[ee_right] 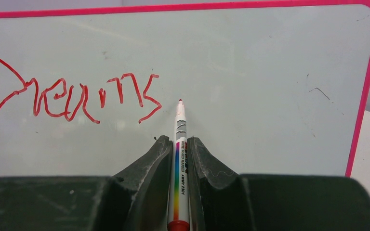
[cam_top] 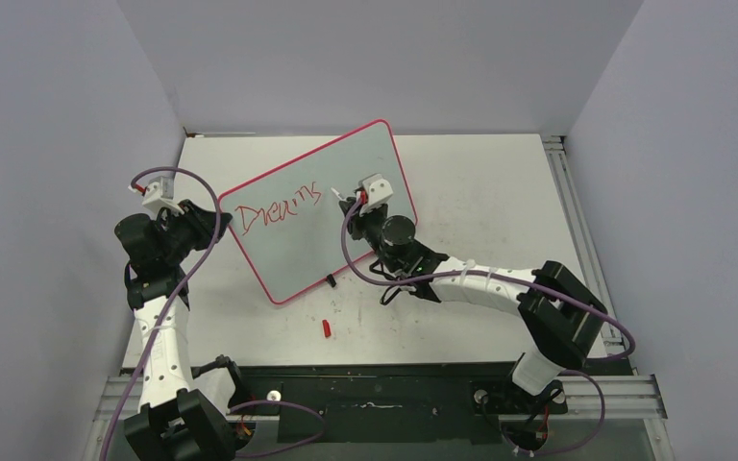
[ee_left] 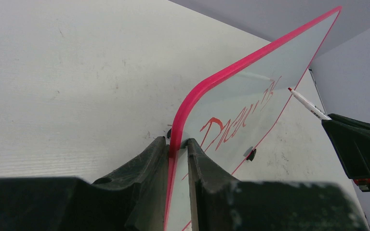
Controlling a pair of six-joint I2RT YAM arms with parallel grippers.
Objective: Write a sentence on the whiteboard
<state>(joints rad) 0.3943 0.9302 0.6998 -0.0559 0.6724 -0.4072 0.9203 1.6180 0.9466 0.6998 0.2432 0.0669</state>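
Note:
The whiteboard [cam_top: 346,187], pale grey with a red-pink rim, stands tilted on the table. Red writing "Dreams" [cam_top: 274,211] runs across its left half and shows in the right wrist view [ee_right: 72,96]. My left gripper [cam_top: 213,219] is shut on the board's left edge [ee_left: 183,130], one jaw on each face. My right gripper [cam_top: 354,204] is shut on a white marker [ee_right: 179,159] with a rainbow stripe. The marker's red tip [ee_right: 180,101] is just right of the last letter, at or very near the board surface. The marker also shows in the left wrist view [ee_left: 308,105].
A small red marker cap [cam_top: 327,328] lies on the table in front of the board. A black clip foot [cam_top: 330,281] sits on the board's lower edge. Grey walls close in the table on the left, back and right. A metal rail [cam_top: 567,192] runs along the right side.

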